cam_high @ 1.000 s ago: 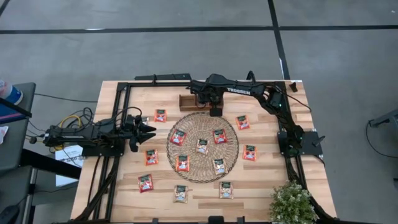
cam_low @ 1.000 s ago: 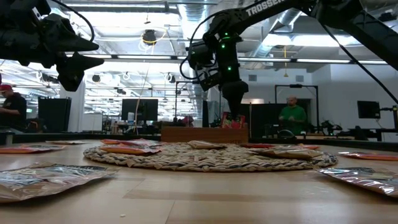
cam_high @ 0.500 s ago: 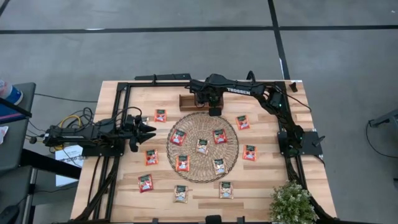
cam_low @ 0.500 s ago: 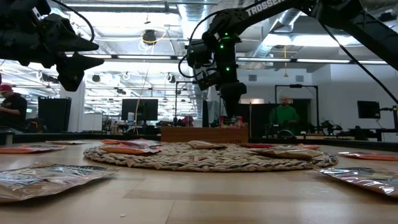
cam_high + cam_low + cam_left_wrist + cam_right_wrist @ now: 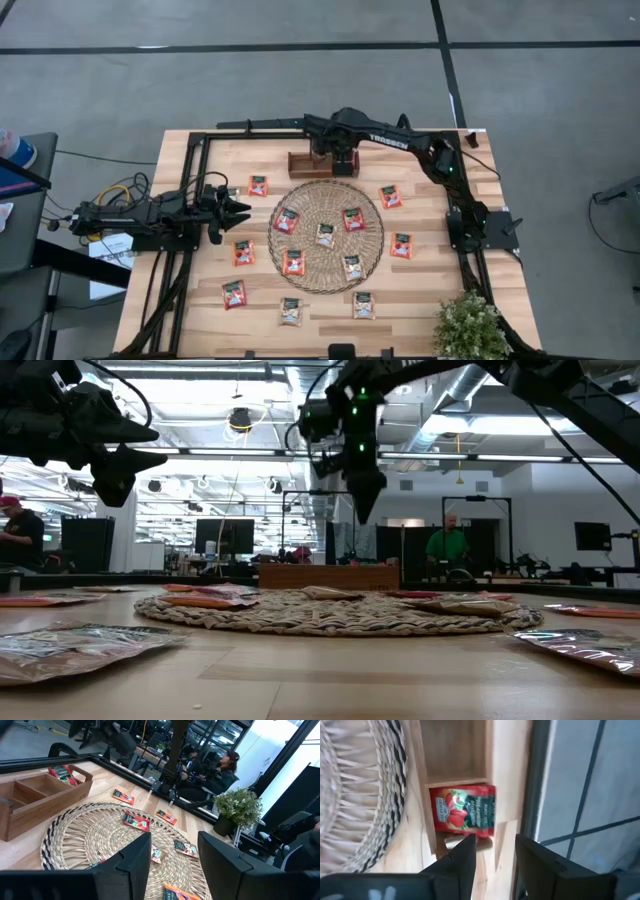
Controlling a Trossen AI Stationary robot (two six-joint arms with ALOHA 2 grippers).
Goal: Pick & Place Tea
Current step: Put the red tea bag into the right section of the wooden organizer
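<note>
Red-orange and beige tea sachets lie flat on the round woven mat (image 5: 325,236), such as one (image 5: 293,262), and on the table around it, such as another (image 5: 402,244). A red sachet (image 5: 465,810) sits in the end compartment of the wooden tray (image 5: 305,163) at the far edge. My right gripper (image 5: 495,847) hangs open above that compartment, pointing steeply down, with nothing between its fingers; it also shows in the low view (image 5: 364,500). My left gripper (image 5: 240,210) waits open at the table's left, level, pointing at the mat.
A potted plant (image 5: 468,325) stands at the near right corner. Black frame rails (image 5: 190,200) run along the table's left and right sides. People stand in the room beyond the far edge (image 5: 447,548).
My right gripper has risen straight up from the tray's end compartment and has let go of the red sachet, which stays in the tray.
</note>
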